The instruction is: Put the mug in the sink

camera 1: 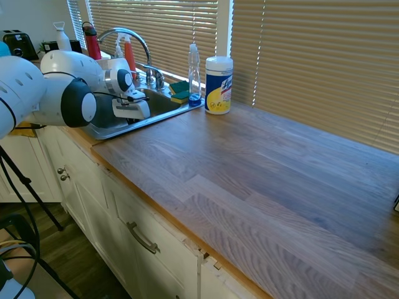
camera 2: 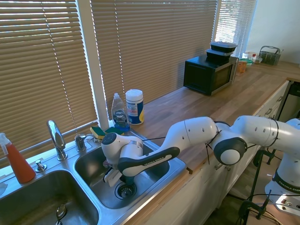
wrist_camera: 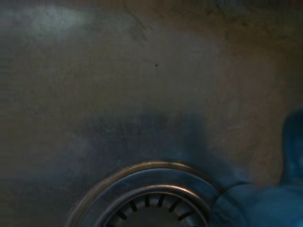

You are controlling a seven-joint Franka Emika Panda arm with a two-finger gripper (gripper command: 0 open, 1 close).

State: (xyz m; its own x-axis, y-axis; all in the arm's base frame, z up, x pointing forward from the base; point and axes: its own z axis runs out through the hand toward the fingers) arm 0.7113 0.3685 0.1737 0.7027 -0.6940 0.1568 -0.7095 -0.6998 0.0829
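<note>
The arm reaches down into the sink point(camera 2: 180, 165), its gripper point(camera 2: 123, 179) low in the basin nearer the dish soap point(camera 2: 120, 116), right over the drain point(camera 2: 125, 190). To my eye the step in hand is setting the mug down, and doing it well means lowering until the base meets the steel floor beside the drain (not on the strainer, where it could rock), then letting go and lifting straight up so nothing tips.

The mug point(wrist_camera: 289, 165) shows as a teal-blue blur at the edge of the wrist view, hard against the drain ring; from one side of the room the arm hides it, from the other it shows dark teal just under the gripper, so I judge it sits at the gripper's tip, low in the basin. Whether the fingers are clamped on it or already released, I cannot tell.
</note>
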